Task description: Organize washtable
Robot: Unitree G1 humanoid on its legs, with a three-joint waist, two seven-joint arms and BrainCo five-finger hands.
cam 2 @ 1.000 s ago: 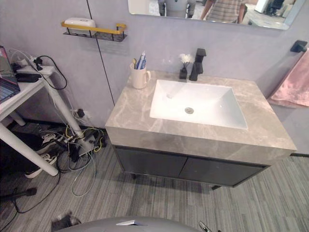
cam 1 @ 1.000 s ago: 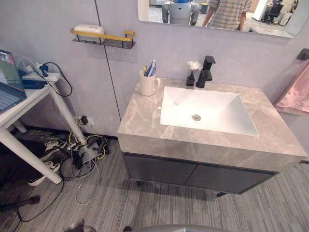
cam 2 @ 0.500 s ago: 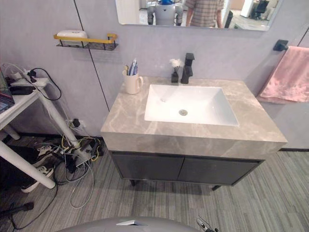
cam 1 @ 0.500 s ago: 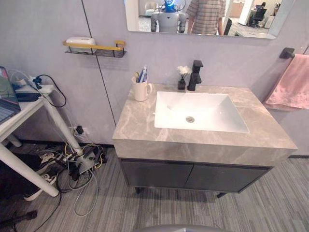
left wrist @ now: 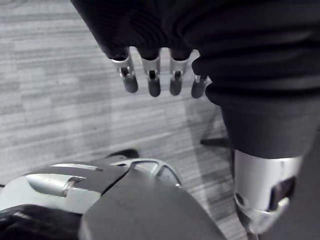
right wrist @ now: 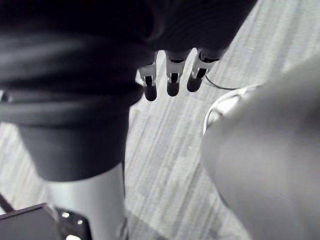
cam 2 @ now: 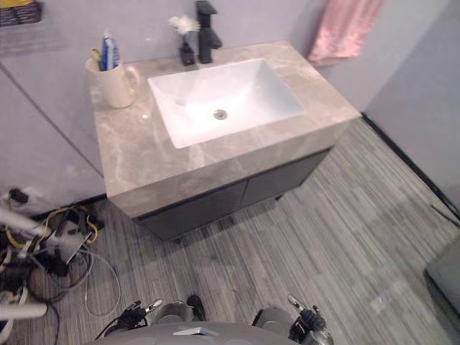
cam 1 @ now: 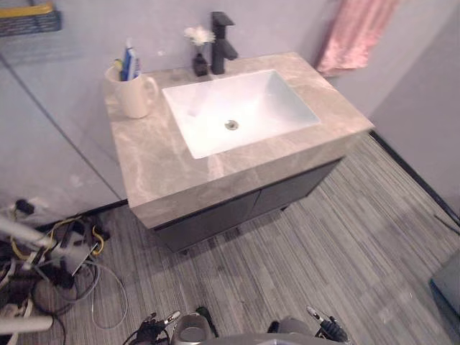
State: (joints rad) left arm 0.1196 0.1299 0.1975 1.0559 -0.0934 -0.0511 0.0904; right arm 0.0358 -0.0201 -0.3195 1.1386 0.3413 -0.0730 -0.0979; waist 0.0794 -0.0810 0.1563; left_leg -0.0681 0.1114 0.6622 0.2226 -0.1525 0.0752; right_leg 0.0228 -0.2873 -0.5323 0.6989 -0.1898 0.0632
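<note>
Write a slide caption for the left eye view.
Grey marble washtable with white rectangular sink, cream ceramic mug and black faucet.

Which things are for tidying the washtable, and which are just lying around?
For the job: mug with toothbrushes, flower vase, tap, sink, counter.
Just lying about: floor cables, pink towel, wall shelf.

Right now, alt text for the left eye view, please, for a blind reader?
A grey marble washtable with a white sink is seen from above. A cream mug of toiletries sits at its back left corner; a flower vase and black faucet stand behind the sink.
</note>
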